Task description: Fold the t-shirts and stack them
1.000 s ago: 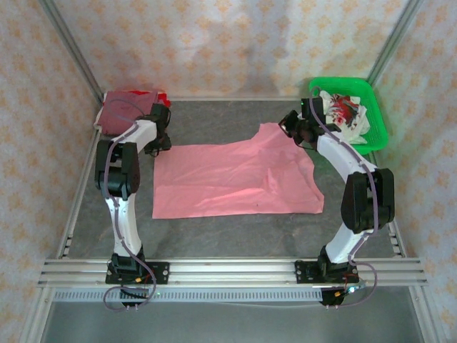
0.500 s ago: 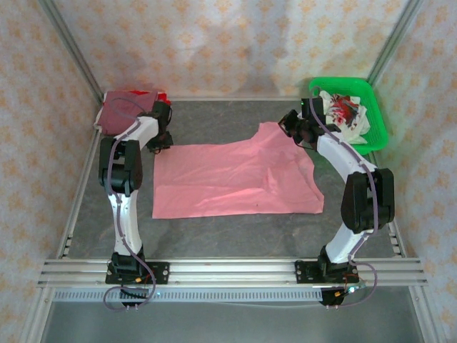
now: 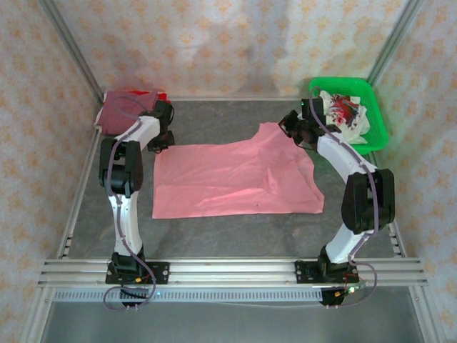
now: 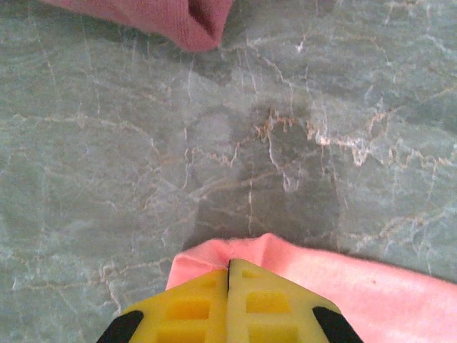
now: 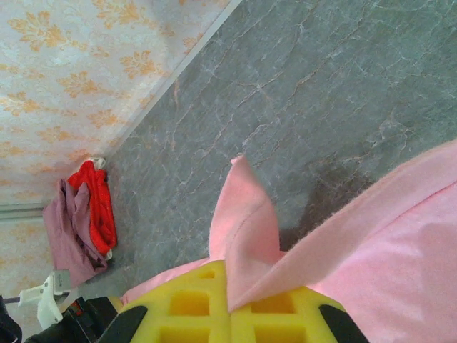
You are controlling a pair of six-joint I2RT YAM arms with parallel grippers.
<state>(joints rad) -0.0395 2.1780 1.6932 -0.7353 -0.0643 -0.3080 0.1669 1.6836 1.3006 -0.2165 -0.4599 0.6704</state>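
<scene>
Top external: salmon-pink t-shirt [image 3: 235,179] lies flat mid-desk [image 3: 214,239], left pincer [image 3: 161,143] and right pincer [image 3: 285,128] at its far corners. Step looks like the first-fold grasp.
Left wrist: left pincer clamped on the pink hem, maroon t-shirt [image 4: 178,18] beyond.
Right wrist: right pincer pinches a raised, creased corner.
Next, likely: open both pincers and let go of the corners.

Spread t-shirt [image 3: 235,179] lay mid-table [image 3: 214,125], folded shirts [image 3: 125,111] back-left, basket [image 3: 341,83] back-right with crumpled cloth [image 3: 346,111] inside it.
</scene>
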